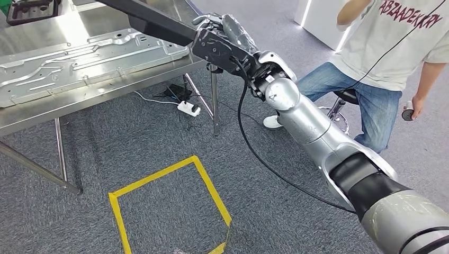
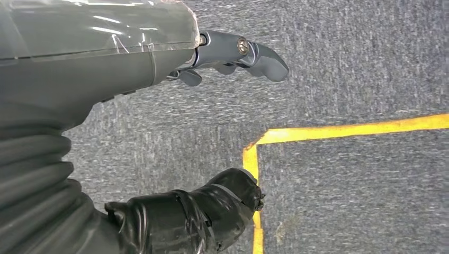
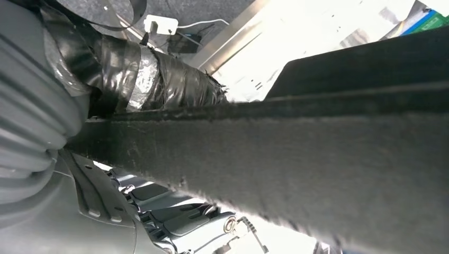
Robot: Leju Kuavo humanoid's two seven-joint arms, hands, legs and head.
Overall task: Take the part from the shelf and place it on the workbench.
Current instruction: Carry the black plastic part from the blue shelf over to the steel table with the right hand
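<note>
Right hand [image 1: 225,39], at the end of the silver arm stretched out toward eleven o'clock, was wrapped around the near end of a long dark part [image 1: 153,24]; in the right wrist view the thumb [image 3: 153,74] lay over one face of the felt-like bar [image 3: 296,164] and the fingers [image 3: 185,219] curled under the other, so the grip looked firm. Left hand [image 2: 174,174] hung low over the grey carpet, near the corner of a yellow tape square [image 2: 339,129], holding nothing, its fingers apart and only loosely curled.

Judging from that, the placing step was in hand. To do it well the arm needed to lower the bar level, so its far end would not strike first, and the hand should let go only once the part rested fully on the steel top.

From the hand the part ran off toward ten o'clock, slanting above the workbench [image 1: 32,119] and across the pressed metal panel [image 1: 79,66] lying there. Whether it already touched that panel could not be told. Farther off, at two o'clock, a person [image 1: 392,53] sat on a stool.
</note>
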